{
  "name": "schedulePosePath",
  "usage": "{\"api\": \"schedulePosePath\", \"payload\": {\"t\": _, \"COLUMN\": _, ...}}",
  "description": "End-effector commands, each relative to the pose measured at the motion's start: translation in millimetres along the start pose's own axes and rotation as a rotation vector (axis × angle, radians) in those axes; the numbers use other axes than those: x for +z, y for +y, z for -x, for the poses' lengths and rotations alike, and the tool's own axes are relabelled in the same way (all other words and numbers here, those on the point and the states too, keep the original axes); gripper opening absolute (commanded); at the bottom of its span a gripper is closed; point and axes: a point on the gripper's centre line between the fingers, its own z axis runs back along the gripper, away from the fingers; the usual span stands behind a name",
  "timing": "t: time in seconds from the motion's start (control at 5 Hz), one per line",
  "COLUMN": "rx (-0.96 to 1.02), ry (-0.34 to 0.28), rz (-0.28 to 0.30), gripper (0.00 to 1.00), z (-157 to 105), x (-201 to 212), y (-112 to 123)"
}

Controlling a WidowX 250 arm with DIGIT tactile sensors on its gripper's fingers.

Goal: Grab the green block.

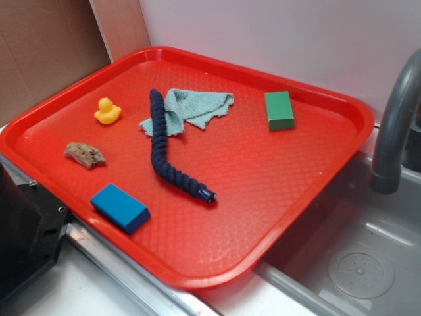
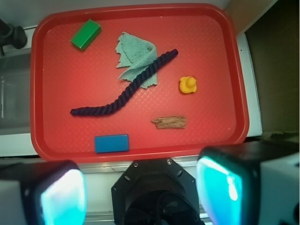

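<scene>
The green block (image 1: pixel 279 110) lies flat at the far right of the red tray (image 1: pixel 276 217). In the wrist view the green block (image 2: pixel 86 34) is at the tray's (image 2: pixel 47 117) upper left corner. My gripper (image 2: pixel 140 192) hangs high above the robot base, at the near edge of the tray, far from the block. Its two pads (image 2: pixel 225 190) stand wide apart with nothing between them. The gripper itself does not show in the exterior view.
On the tray lie a blue block (image 1: pixel 120 207), a dark blue rope (image 1: pixel 168 155), a pale teal cloth (image 1: pixel 194 107), a yellow duck (image 1: pixel 106 111) and a brown chunk (image 1: pixel 85 155). A grey faucet (image 1: pixel 395 125) and sink (image 1: pixel 355 263) are to the right. The black robot base (image 1: pixel 26 230) is at left front.
</scene>
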Motion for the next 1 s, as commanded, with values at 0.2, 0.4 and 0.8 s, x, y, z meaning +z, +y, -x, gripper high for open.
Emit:
{"api": "schedulePosePath", "payload": {"t": 0.2, "rx": 0.237, "ry": 0.034, "rz": -0.123, "gripper": 1.0, "z": -44.1, "x": -55.1, "y": 14.5}}
{"api": "schedulePosePath", "payload": {"t": 0.4, "rx": 0.492, "ry": -0.04, "rz": -0.038, "gripper": 1.0, "z": -81.9, "x": -81.7, "y": 2.9}}
{"api": "schedulePosePath", "payload": {"t": 0.8, "rx": 0.875, "ry": -0.068, "rz": -0.03, "gripper": 1.0, "z": -141.8, "x": -142.0, "y": -36.7}}
